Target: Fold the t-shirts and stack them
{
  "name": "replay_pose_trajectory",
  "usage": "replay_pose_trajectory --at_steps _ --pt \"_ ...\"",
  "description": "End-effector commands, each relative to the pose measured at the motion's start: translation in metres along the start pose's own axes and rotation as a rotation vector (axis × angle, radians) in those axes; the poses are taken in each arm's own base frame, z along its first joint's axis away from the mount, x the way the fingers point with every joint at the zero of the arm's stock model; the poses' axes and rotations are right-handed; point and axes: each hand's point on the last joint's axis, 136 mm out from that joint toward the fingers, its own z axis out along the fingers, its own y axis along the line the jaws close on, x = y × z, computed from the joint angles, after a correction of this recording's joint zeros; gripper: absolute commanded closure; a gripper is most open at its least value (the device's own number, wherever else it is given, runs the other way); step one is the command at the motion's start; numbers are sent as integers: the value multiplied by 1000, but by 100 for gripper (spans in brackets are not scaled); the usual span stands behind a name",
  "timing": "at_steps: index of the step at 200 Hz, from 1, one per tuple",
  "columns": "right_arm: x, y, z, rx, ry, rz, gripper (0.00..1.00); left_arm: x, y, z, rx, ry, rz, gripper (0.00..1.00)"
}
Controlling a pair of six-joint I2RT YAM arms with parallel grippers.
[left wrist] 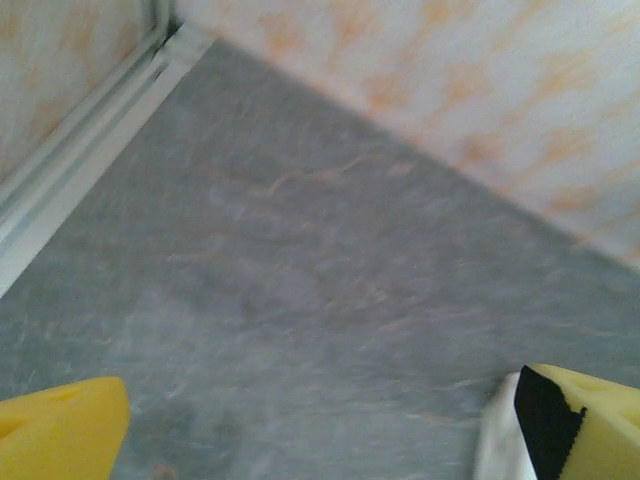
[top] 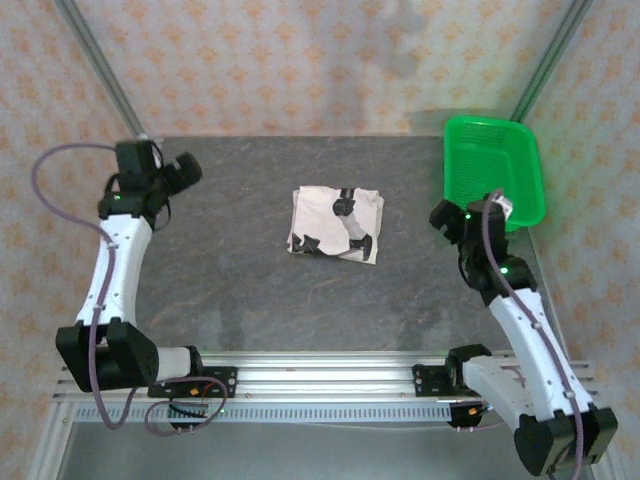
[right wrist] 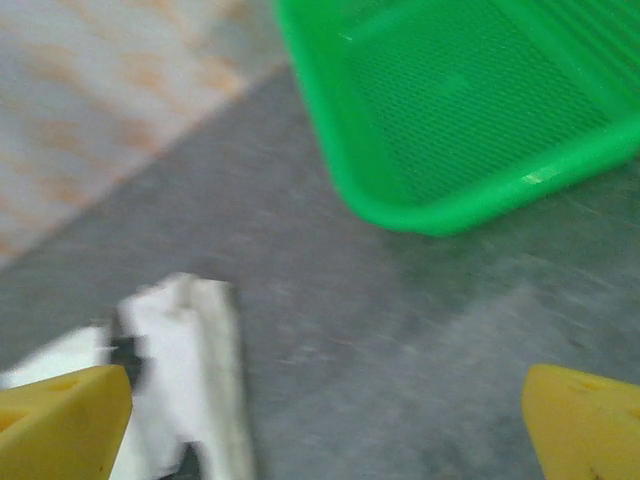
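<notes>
T-shirt, the off-white cotton one with black blotchy print [top: 335,223]: where does it lie?

– Mid-worktop, folded into a compact, nearly square packet turned slightly askew, its somewhat longer side running left to right. It sits on the grey stone-patterned worktop [top: 230,260] between the two arms.

– And the claws?

– Both released. The left claw [left wrist: 320,430] and the right claw [right wrist: 320,425] each show their yellow pads spread wide with nothing between them.

– Which is nearer?

– The right one. The packet lies just to its left. The left claw is well apart, near the far-left corner, with the packet off to its right. A white sliver beside its right pad may be the shirt, though the blur leaves that unsure.

– Anything in the way?

– Bare worktop on both approaches. The green plastic mesh basket [top: 495,170] stands at the far right, close behind the right claw, so I'd judge it matters only for a swing to that side.
</notes>
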Motion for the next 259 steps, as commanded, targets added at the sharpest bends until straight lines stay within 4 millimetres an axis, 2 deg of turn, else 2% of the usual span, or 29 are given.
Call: replay_pose_trajectory --at_steps 1,23,35,49,69,86,107,137,150,166,178,187,196,212,259 --pt "2 -35 19 160 -112 -44 1 7 17 18 -34 -114 -1 0" --pt "13 -55 40 209 -219 -66 1 31 34 24 -64 -240 8 0" --pt "15 -60 46 202 -282 -81 1 35 43 17 -107 -343 64 0" --pt "7 -59 47 202 -330 -88 1 43 52 7 -142 -440 118 0" --pt "3 -51 56 185 -363 -175 1 67 64 11 -164 -411 169 0" --pt "13 -56 67 191 -382 -207 1 84 68 20 -147 -399 147 0" --pt "27 -60 73 153 -412 -187 1 96 68 32 -139 -407 148 0" --pt "18 -50 79 122 -468 -203 1 103 63 58 -130 -386 175 0" --pt "17 -46 90 137 -466 -252 1 99 57 66 -122 -391 201 0" --pt "18 -38 106 125 -439 -311 1 106 47 80 -117 -331 263 0" --pt "19 -42 122 127 -444 -290 0 112 29 86 -59 -326 334 0" --pt "30 -43 139 121 -369 -314 1 117 25 95 -50 -331 358 0" --pt "26 -44 149 150 -355 -305 0 124 20 96 -28 -316 389 0" --pt "25 -54 148 137 -323 -265 1 125 20 96 -29 -312 388 0" --pt "24 -53 146 130 -349 -265 1 125 20 97 -31 -310 390 0"
